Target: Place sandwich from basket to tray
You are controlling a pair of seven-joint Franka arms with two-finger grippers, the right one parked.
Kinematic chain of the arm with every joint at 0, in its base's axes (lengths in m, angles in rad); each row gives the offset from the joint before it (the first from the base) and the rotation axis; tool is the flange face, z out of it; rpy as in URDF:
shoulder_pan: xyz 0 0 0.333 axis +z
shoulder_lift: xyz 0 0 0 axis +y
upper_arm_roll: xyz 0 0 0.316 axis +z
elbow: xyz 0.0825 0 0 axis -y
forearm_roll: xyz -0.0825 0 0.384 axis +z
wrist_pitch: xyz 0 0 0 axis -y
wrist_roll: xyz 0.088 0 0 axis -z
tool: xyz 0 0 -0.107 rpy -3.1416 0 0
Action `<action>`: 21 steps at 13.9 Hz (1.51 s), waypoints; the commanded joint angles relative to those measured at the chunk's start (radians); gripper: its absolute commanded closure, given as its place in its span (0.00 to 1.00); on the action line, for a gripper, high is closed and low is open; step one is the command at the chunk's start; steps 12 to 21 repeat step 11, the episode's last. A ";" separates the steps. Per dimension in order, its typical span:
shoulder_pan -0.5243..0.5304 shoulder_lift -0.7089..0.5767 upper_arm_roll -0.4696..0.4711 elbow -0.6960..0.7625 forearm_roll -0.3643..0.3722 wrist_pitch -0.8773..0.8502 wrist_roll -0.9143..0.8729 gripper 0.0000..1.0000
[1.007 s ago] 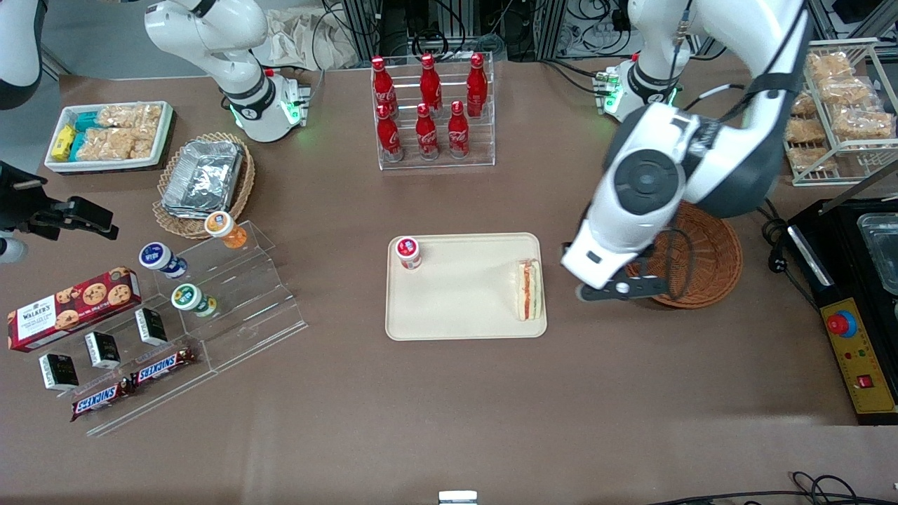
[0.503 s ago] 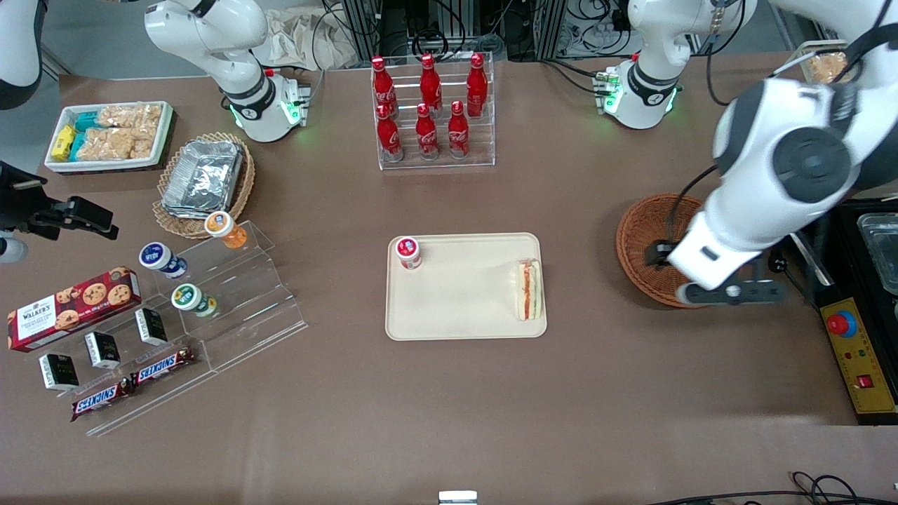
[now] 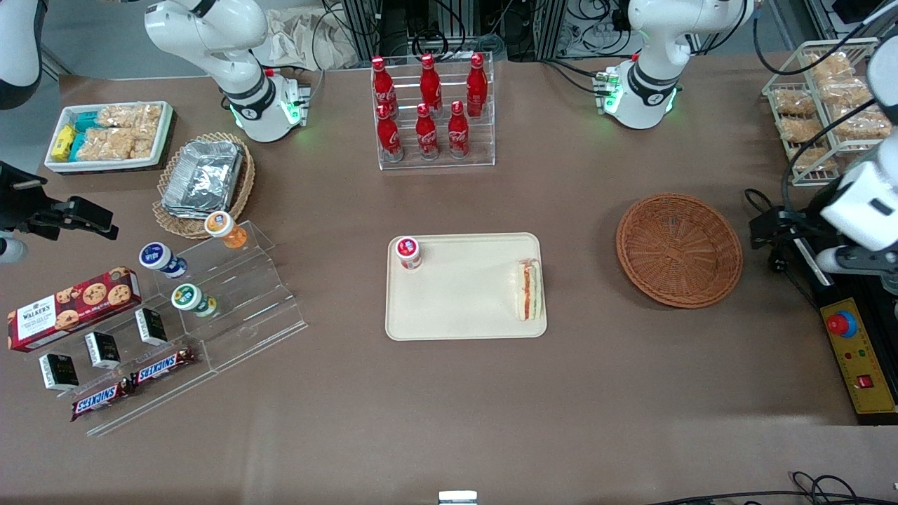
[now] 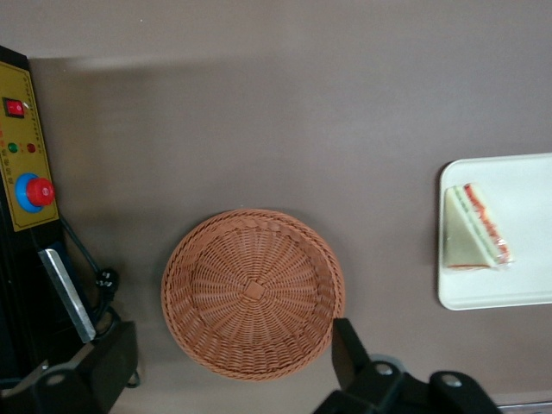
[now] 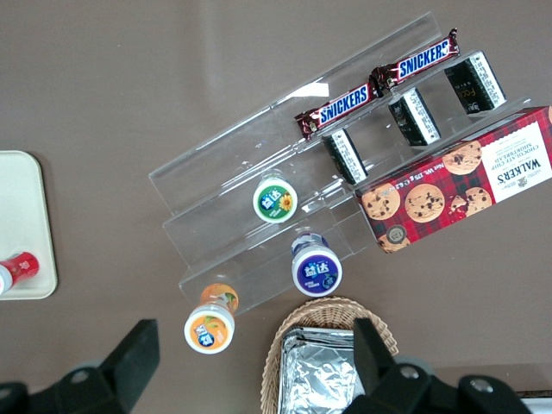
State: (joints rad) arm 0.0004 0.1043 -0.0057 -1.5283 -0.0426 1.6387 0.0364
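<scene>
Sandwich (image 3: 529,290) is sitting on the tray (image 3: 463,308), tucked up against the tray edge that faces the basket (image 3: 679,250), cut side up so you can see the red and green filling stripes. In your left wrist view it's the same deal: sandwich (image 4: 476,228) flat on the tray (image 4: 517,289), nothing touching it.

Your claw (image 4: 228,362) is released, fingers (image 4: 349,349) spread wide with nothing between them. It hangs up high above the surface (image 3: 449,407), over the rim of the basket (image 4: 253,291) nearest the control box (image 3: 860,365), so the sandwich is well apart from it, off toward the parked arm's end. In the front view only the arm's white link and some black hardware show at the working arm's end of the table, above the control box with its red button; the claw tips themselves I can't pick out there.

The basket has nothing in it, just the woven bottom showing, and it sits between the claw and the tray, near the tray but not touching.

Also on the tray, at the corner farthest from the claw, there's a small red-lidded cup (image 3: 408,252), well apart from the sandwich.
</scene>
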 commanded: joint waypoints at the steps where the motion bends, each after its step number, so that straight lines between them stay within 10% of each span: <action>1: 0.003 -0.031 0.038 -0.003 -0.065 -0.013 0.025 0.00; 21: 0.013 -0.023 0.039 -0.004 -0.020 -0.013 0.026 0.00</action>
